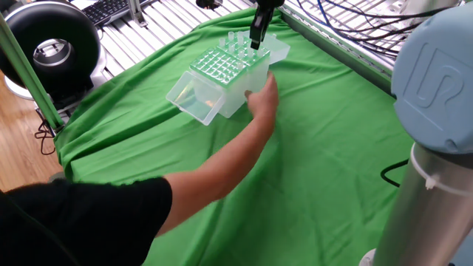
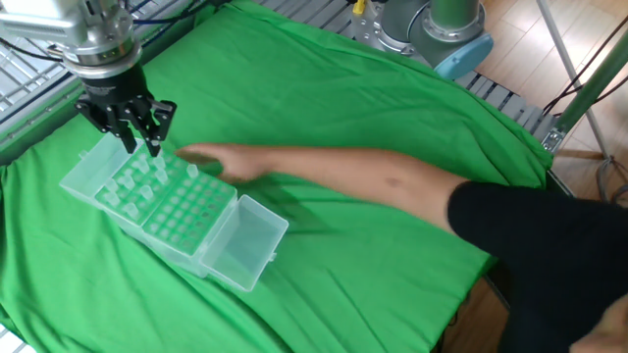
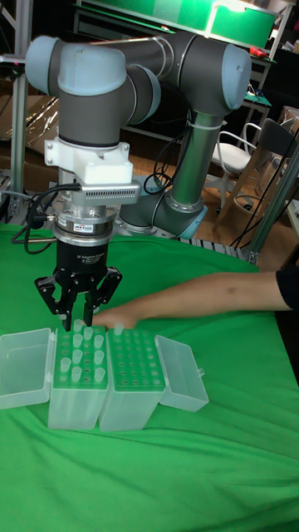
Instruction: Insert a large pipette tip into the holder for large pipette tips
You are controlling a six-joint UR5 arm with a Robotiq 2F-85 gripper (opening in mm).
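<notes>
The holder for large pipette tips [image 3: 75, 399] is the box with the greenish grid top, several tips standing in it and its clear lid [image 3: 25, 366] swung open. It is also in one fixed view as the holder [image 1: 247, 53] and in the other as the holder [image 2: 123, 191]. My gripper [image 3: 76, 322] hangs just above its grid, fingers apart on either side of a translucent large pipette tip. The gripper [image 1: 256, 38] and the gripper [image 2: 137, 145] point straight down over the holder's rows.
Another grid-topped box [image 3: 129, 391] stands against the holder, its lid [image 3: 183, 382] open. A person's hand [image 1: 262, 96] rests against the boxes, the arm [image 2: 392, 186] stretching across the green cloth [image 1: 318, 148]. Metal rails with cables border the table [image 1: 347, 44].
</notes>
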